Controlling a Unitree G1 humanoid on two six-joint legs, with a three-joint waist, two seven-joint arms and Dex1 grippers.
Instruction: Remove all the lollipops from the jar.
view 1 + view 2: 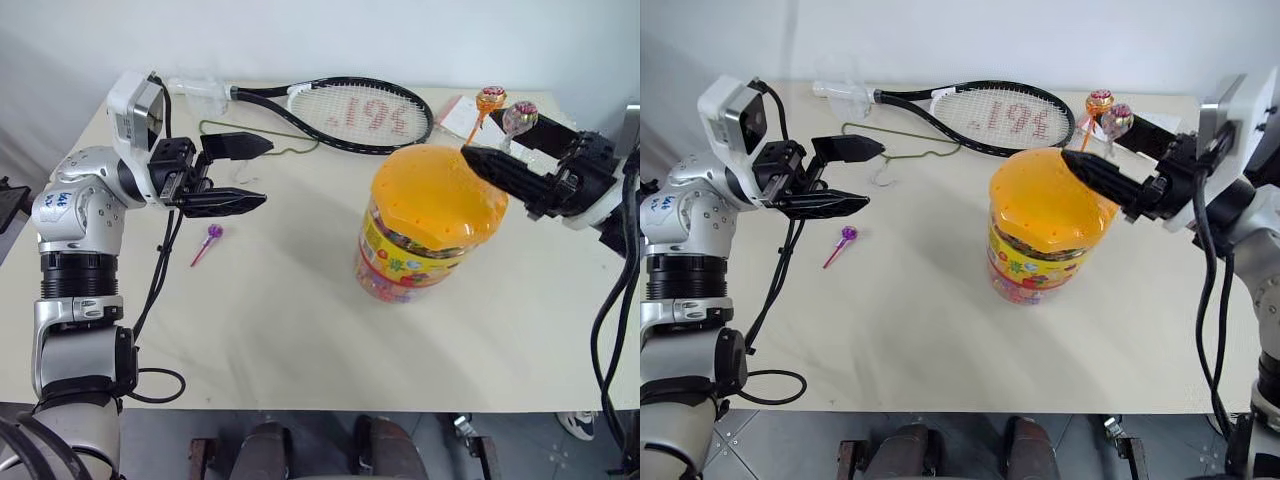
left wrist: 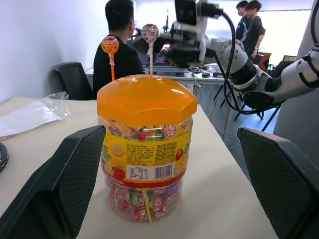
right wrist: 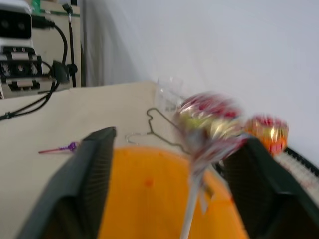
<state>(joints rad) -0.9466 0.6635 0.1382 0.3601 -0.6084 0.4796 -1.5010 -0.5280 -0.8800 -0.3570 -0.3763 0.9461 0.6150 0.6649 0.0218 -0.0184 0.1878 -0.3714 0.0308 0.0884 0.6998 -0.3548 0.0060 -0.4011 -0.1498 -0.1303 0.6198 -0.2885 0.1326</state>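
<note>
1. Right wrist view: my right pincer (image 3: 169, 184) has its fingers spread, one on either side of the brownish-pink lollipop (image 3: 207, 119). I see a gap on both sides of its white stick, so no pinch.
2. The orange lollipop (image 3: 269, 132) stands just beside the brownish-pink one. Both rise upright from the far edge of the jar (image 1: 425, 225) lid, sticks planted in it.
3. Left eye view: the right pincer reaches over the orange lid from the right.
4. My left pincer (image 1: 255, 175) is spread wide and holds nothing. It hangs above the desk (image 1: 300, 330), pointing toward the jar and well apart from it.
5. The purple lollipop (image 1: 212, 234) lies flat on the desk below the left pincer.
6. Beyond: a tennis racket (image 1: 350, 112) and a wire hanger (image 1: 265, 150) lie at the far side.
</note>
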